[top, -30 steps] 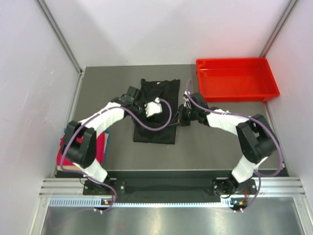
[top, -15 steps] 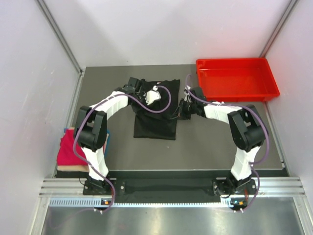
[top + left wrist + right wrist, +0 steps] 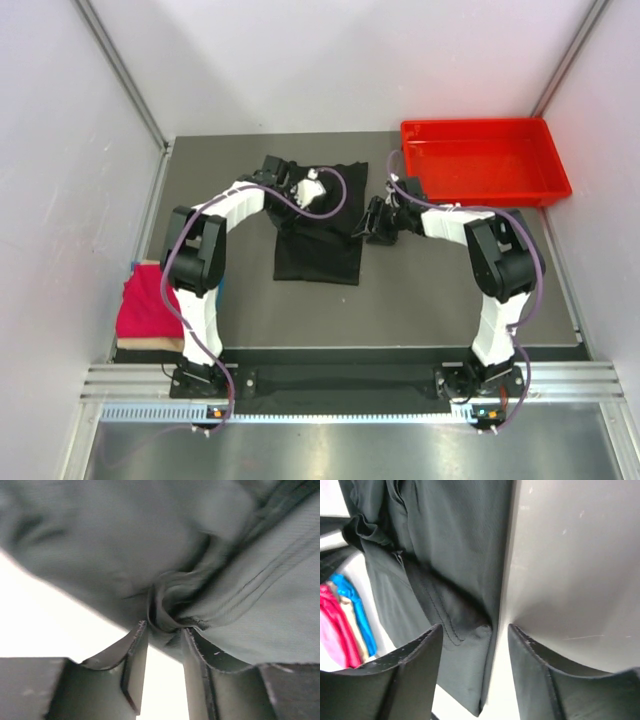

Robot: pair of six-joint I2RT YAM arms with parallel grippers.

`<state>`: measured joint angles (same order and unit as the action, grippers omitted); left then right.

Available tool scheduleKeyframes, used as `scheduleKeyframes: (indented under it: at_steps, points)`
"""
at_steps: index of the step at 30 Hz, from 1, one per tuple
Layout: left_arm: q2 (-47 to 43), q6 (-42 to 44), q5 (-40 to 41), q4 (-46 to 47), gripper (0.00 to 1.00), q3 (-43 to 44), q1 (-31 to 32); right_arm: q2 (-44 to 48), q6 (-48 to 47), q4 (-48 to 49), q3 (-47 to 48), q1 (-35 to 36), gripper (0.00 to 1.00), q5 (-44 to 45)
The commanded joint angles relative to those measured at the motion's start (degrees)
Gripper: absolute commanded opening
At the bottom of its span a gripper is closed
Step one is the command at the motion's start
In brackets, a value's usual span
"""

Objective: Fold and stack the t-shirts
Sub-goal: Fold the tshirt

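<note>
A black t-shirt [image 3: 318,240] lies folded into a narrow rectangle on the dark table. My left gripper [image 3: 312,195] sits over its far part. In the left wrist view the left gripper [image 3: 164,628] has its fingers apart, with a pucker of black cloth [image 3: 170,612] bunched at their tips. My right gripper [image 3: 372,225] is at the shirt's right edge. In the right wrist view the right gripper [image 3: 500,630] is open, and the shirt's folded edge [image 3: 470,610] lies between its fingers. A red t-shirt [image 3: 150,298] rests on a pile at the table's left edge; a blue one's edge [image 3: 357,612] shows beside it.
A red plastic tray [image 3: 485,165] stands at the back right of the table. Grey walls close in the left, right and far sides. A tan cloth [image 3: 150,343] lies under the red shirt in the pile.
Both grippers have gone from shut to open. The left gripper moved toward the far edge of the black shirt, and the right gripper shifted slightly farther along its right edge.
</note>
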<state>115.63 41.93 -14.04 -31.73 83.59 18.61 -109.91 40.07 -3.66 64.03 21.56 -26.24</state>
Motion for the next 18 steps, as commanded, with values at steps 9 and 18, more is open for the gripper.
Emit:
scheduleKeyframes:
  at_steps: [9, 18]
  points:
    - [-2.69, -13.62, 12.64, 14.59, 0.52, 1.48, -2.35, 15.23, -16.15, -2.51, -0.82, 1.2, 0.51, 13.76]
    - [-9.01, -26.54, 0.0, 10.11, 0.55, 0.18, -8.23, 10.79, -19.25, 0.23, 0.12, 11.74, 0.33, 3.66]
